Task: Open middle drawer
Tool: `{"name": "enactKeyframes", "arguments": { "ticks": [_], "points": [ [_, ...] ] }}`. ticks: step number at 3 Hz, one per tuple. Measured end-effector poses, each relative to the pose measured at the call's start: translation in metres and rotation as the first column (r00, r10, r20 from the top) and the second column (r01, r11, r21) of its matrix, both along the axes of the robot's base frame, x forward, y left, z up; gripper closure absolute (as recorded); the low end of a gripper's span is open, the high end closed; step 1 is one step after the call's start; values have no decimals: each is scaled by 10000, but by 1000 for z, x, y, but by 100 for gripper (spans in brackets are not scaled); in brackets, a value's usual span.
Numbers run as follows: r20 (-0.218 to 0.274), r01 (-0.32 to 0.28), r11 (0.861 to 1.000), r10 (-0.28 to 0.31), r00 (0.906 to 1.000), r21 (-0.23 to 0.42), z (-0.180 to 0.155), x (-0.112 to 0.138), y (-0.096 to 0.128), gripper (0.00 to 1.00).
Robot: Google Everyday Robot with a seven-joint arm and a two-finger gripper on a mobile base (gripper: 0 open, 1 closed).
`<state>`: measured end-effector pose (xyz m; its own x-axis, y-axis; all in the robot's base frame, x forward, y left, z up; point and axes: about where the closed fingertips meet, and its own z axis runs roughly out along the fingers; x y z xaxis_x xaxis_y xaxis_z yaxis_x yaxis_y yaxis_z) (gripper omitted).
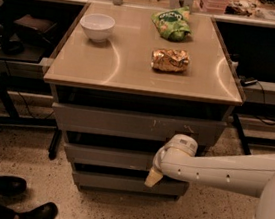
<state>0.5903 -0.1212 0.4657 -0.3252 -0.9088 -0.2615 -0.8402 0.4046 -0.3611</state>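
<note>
The middle drawer [106, 156] is a wide, shallow grey front in the cabinet, below the taller scratched top drawer [125, 123] and above the lowest drawer [113, 181]. Its front stands slightly out, with a dark gap above it. My gripper [153, 177] hangs down from the white wrist [179, 146] at the right part of the middle drawer's front, with its pale tip over the gap above the lowest drawer. The white arm [230, 169] comes in from the right. I cannot tell if the gripper touches the drawer.
On the tan cabinet top [133, 65] lie a white bowl [97, 26], a green chip bag [172, 24] and a brown snack bag [170, 60]. Black shoes [20, 198] stand on the speckled floor at the lower left. Dark desks flank both sides.
</note>
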Motion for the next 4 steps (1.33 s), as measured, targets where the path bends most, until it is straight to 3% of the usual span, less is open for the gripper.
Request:
{"name": "enactKeyframes", "arguments": {
  "ticks": [2,4],
  "points": [
    [399,722,9916,-769,9962,1074,-27,44,-23,0],
    [145,696,9898,-719,9973,1240,-42,46,-21,0]
  ]
}}
